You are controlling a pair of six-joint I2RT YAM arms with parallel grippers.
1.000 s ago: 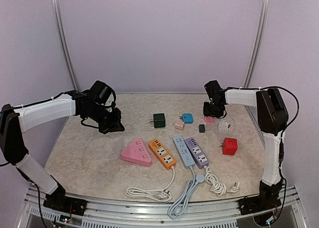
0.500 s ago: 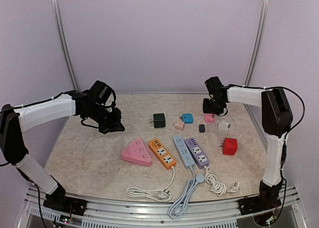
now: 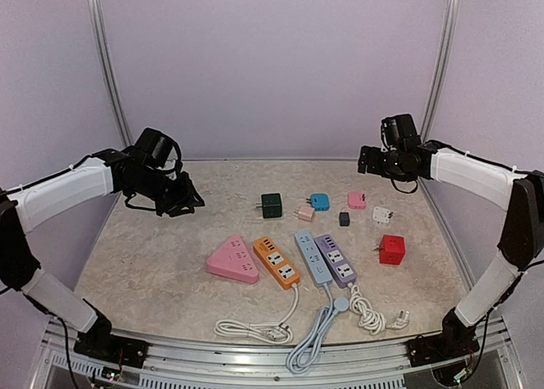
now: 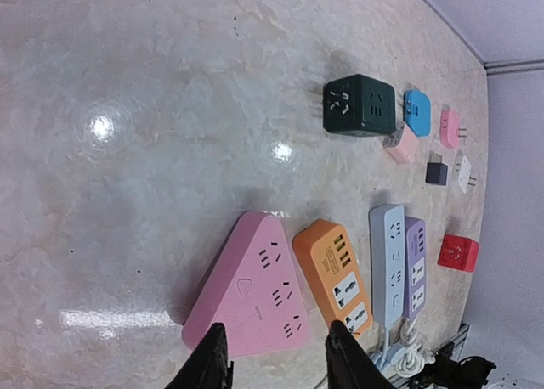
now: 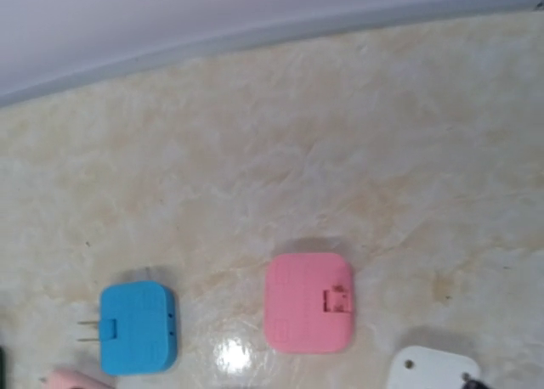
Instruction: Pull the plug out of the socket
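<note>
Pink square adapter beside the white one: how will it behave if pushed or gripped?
The small pink square plastic adapter looks rigid and probably light. Lying flat on the glossy marbled tabletop, it would likely slide rather than tip or roll. Rounded corners may slip in a pinch.

A lab test booth: plain lilac walls [image 3: 272, 66] enclose a marble-patterned table [image 3: 153, 262].

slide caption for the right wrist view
Pink adapter flat on the marble table, blue adapter to its left, white adapter at the lower edge.
</note>
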